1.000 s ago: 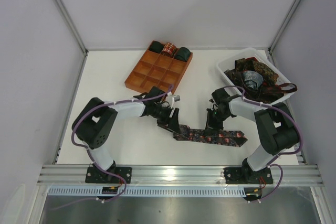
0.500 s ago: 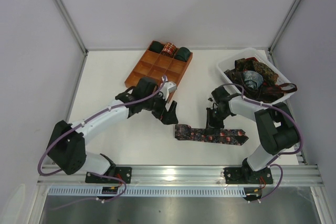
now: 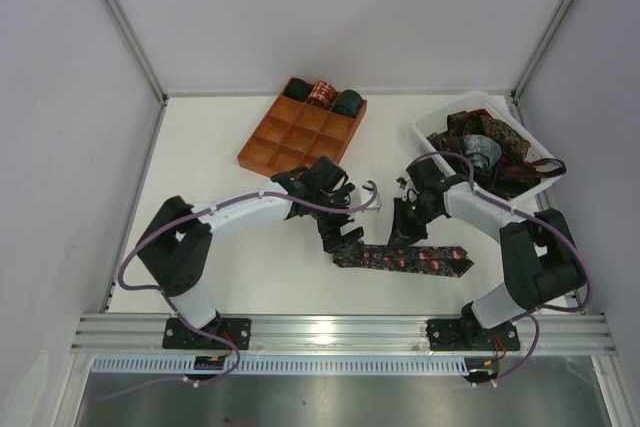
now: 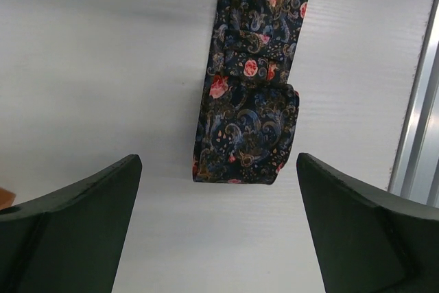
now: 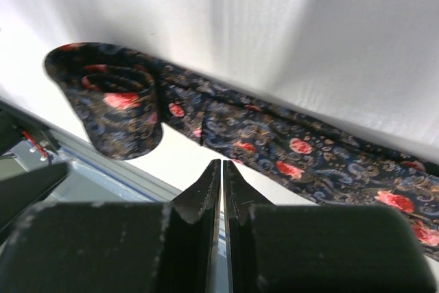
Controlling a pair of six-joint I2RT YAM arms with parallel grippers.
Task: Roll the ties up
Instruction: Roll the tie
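Observation:
One of the ties (image 3: 420, 260), dark with red flowers and paisley, lies flat across the near middle of the table. Its left end is turned over into a short roll (image 4: 247, 135), which also shows as a loose coil (image 5: 113, 101). My left gripper (image 3: 347, 240) hovers over that rolled end, wide open (image 4: 218, 159), and its fingers (image 4: 75, 224) touch nothing. My right gripper (image 3: 403, 237) is shut (image 5: 221, 164) with nothing between the jaws, and its tips are down at the far edge of the tie's (image 5: 295, 149) middle stretch.
An orange-brown gridded tray (image 3: 290, 142) stands at the back left with three rolled ties (image 3: 321, 94) in its far row. A white bin (image 3: 428, 142) at the back right holds a heap of loose ties (image 3: 500, 152). An aluminium rail (image 3: 340, 330) runs along the near edge.
My left gripper opened wider and rose a little. It is now over the rolled end. The right arm shifted slightly.

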